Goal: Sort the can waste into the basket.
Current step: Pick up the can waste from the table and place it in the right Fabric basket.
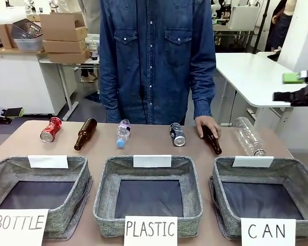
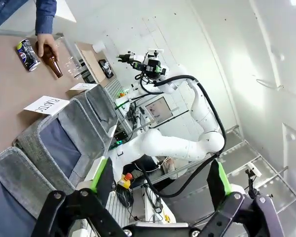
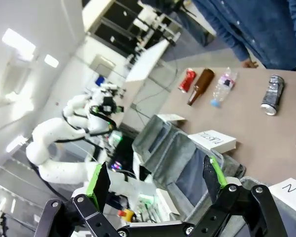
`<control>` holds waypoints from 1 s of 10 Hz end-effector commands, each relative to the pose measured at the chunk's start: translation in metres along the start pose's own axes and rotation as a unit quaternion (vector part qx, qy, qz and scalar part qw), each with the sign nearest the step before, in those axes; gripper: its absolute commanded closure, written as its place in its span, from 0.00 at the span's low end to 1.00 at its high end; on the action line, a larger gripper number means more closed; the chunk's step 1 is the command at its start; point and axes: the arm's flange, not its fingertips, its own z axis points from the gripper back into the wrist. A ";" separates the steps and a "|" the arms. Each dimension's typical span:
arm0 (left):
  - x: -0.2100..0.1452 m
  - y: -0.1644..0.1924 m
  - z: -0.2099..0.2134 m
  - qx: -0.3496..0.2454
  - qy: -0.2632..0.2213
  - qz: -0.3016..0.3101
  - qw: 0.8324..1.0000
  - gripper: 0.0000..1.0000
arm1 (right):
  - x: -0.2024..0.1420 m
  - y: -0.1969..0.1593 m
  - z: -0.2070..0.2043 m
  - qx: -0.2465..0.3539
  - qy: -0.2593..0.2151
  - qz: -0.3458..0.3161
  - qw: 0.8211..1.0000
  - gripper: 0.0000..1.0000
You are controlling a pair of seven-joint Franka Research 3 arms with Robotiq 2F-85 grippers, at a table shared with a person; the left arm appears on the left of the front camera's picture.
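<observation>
Off the table [image 1: 143,146], right tool [image 1: 287,87] aloft, apparently spread wide

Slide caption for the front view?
Red can and dark can lie on the table, CAN basket empty; person's hand on a brown bottle.

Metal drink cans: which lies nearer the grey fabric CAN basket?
The dark navy metal can, lying centre-right; the red metal can lies far left.

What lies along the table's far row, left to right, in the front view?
Red can, brown bottle, small clear plastic bottle, dark can, second brown bottle with a person's hand on it, large clear plastic bottle.
</observation>
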 end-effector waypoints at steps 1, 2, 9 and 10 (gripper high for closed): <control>0.001 0.001 -0.001 -0.011 -0.010 -0.013 1.000 0.00 | 0.014 0.004 -0.024 -0.028 0.043 0.031 0.998 0.00; 0.001 0.001 -0.001 -0.011 -0.010 -0.013 1.000 0.00 | 0.009 -0.002 0.001 -0.005 0.013 0.017 1.000 0.00; 0.001 0.001 -0.001 -0.011 -0.010 -0.013 1.000 0.00 | -0.024 -0.005 0.054 -0.069 -0.044 -0.011 0.997 0.00; 0.001 0.001 -0.001 -0.011 -0.010 -0.013 1.000 0.00 | -0.022 -0.005 0.052 -0.072 -0.042 -0.012 0.996 0.00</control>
